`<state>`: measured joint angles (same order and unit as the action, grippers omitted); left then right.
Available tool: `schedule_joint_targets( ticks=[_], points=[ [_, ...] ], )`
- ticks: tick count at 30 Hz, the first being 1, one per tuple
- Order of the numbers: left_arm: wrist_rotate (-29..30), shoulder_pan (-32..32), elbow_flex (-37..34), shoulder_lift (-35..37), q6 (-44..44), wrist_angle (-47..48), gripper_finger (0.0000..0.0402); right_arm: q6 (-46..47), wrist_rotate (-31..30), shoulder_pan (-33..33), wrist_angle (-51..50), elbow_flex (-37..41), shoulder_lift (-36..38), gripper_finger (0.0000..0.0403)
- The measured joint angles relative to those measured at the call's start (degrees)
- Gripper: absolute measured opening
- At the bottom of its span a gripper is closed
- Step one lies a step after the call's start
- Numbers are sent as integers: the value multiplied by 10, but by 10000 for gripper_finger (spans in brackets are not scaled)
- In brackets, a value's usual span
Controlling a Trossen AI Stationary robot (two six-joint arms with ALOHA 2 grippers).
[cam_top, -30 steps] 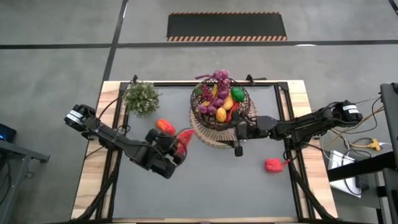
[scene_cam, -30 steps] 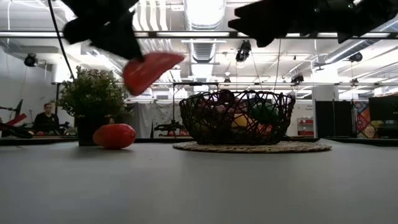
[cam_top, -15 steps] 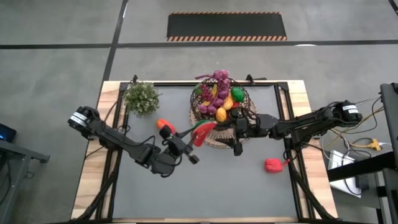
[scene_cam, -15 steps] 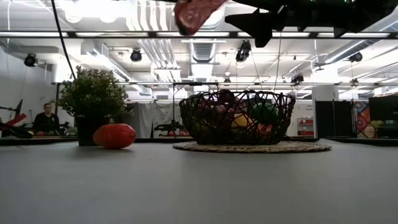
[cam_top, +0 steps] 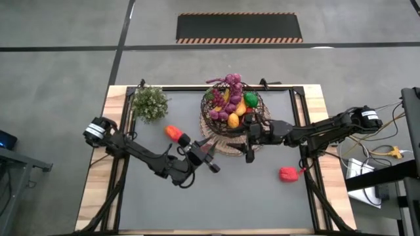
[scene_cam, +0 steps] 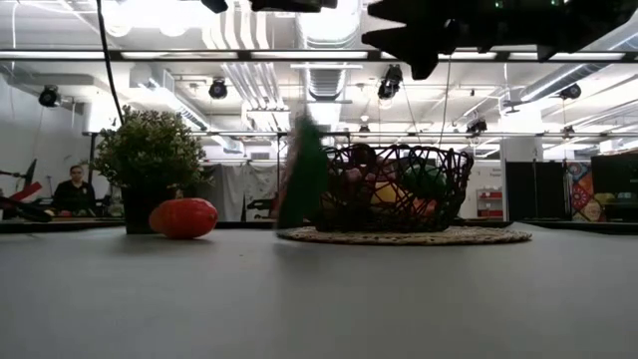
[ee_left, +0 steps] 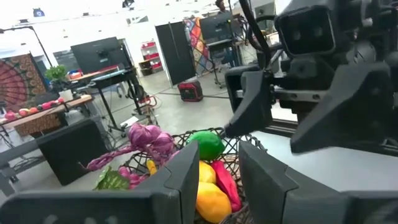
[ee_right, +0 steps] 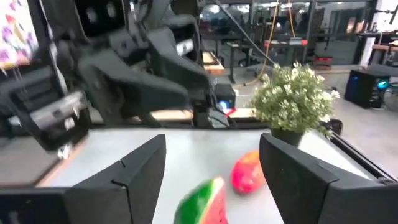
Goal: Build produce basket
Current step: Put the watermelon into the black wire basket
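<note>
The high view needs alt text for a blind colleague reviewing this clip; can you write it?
Seen from above, a wire basket full of toy fruit sits on a round mat at the table's far middle, with both arms' grippers just in front of it: the left gripper, the right gripper. A potted plant and two loose red fruits lie elsewhere.

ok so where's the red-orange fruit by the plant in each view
High view: the red-orange fruit lies on the table, close to the leafy plant, on the side toward the arms.
Low view: at the left, in front of the plant's pot.
Left wrist view: not in it.
Right wrist view: on the table, next to the plant.
Shared landmark: the leafy plant.
</note>
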<state>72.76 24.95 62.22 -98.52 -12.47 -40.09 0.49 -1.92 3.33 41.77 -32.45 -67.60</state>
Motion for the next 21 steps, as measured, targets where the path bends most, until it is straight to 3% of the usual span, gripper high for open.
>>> schedule_joint_targets(
  ticks=[6,12,14,18,21],
  points=[
    [0,33,-2,3,10,47,95,-46,-11,0,-40,0,8,228],
    [-19,56,-3,3,157,187,95,-58,-11,0,-55,0,12,223],
    [-90,59,-4,3,231,250,95,-57,-11,0,-62,0,12,224],
    [-307,49,-4,6,431,396,95,-51,-11,1,-75,0,12,223],
    [-353,41,-5,-2,557,510,95,-33,-11,1,-94,1,9,224]
  ],
)
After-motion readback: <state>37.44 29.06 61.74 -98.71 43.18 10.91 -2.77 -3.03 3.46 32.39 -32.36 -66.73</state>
